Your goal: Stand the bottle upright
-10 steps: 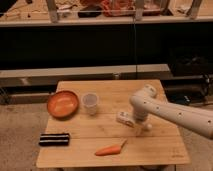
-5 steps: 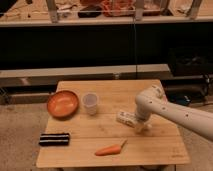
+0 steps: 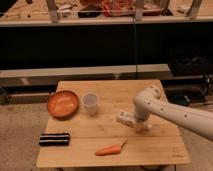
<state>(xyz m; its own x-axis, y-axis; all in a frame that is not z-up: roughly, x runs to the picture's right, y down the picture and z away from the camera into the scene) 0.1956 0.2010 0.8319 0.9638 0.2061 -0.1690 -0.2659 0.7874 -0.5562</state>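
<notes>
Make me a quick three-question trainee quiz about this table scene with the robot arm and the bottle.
1. True or false: the small white plastic bottle lies on its side.
2. Which thing is nearest the hand? A) round orange bowl B) that bottle C) flat black striped bar
3. Fill in: the orange carrot lies nearer the table's ____ edge than the translucent plastic cup does.

Key: 1 true; 2 B; 3 front

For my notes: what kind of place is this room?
Probably a lab or workshop. A wooden table stands on a bare floor, cluttered shelves run behind it, and a robot arm's gripper reaches down beside a bottle lying on the table.
</notes>
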